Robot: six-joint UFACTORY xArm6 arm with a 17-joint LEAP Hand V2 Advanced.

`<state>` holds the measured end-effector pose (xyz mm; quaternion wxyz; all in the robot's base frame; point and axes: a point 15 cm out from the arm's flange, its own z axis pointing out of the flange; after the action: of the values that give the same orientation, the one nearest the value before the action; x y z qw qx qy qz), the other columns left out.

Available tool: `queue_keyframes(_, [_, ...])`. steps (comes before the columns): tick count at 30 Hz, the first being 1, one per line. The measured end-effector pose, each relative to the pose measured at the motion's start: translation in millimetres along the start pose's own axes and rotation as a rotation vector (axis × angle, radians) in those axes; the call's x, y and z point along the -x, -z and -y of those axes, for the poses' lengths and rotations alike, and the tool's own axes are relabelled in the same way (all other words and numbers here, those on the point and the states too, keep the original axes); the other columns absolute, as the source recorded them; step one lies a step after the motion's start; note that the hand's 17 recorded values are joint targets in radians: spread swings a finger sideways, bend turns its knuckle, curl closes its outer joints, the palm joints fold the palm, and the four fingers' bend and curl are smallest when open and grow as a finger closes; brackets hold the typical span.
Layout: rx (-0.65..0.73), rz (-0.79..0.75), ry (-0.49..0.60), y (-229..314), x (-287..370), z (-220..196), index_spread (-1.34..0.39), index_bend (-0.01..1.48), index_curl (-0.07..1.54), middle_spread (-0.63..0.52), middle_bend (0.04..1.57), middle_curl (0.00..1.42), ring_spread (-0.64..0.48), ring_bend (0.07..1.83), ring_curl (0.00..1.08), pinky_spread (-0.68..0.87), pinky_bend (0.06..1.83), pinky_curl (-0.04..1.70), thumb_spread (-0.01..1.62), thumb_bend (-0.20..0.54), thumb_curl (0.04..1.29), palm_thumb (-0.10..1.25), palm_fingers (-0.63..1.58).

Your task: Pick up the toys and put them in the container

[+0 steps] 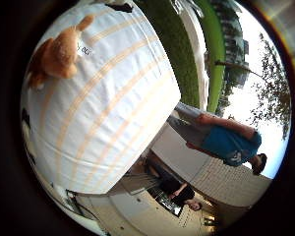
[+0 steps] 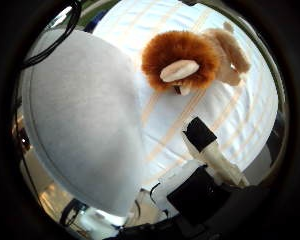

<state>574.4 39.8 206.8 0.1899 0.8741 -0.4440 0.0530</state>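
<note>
Approach to the Lion Toy – Toy Not Yet Grasped

The step in hand appears to be the reach toward the first toy. The lion toy (image 2: 190,62) lies on the striped cloth (image 1: 108,113) that covers the worktop, clear of the robot hand (image 2: 210,155) and apart from it. One finger of the robot hand extends straight toward the toy, its black tip stopping short of the mane; nothing is held, and from what shows the robot hand reads as open.

A large grey-white rounded surface (image 2: 80,120) stands just beside the toy on the same cloth. It is probably the container, though its opening is not visible, so this cannot be confirmed.

The next move calls for lowering the palm over the toy and curling the fingers round its body, then carrying it across to the grey-white form.

The toy is plush: a thick rust-orange mane, a pale cream muzzle, and tan body and limbs. It lies on its side. A small white tag shows at its body. It should compress easily under the fingers
</note>
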Motion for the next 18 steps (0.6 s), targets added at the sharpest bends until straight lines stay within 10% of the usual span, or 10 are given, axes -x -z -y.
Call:
queue_keyframes(13, [0.064,-0.033,0.030,-43,14,17,-0.07,0.19,0.29,-0.01,0.21,0.35,0.24,0.38,0.32,0.38,0.27,0.32,1.10,-0.021,0.34,0.68,0.29])
queue_keyframes(18, [0.058,-0.023,0.040,-44,17,19,-0.22,0.16,0.30,-0.13,0.44,0.44,0.15,0.63,0.39,0.34,0.33,0.31,1.08,-0.011,0.37,0.77,0.91])
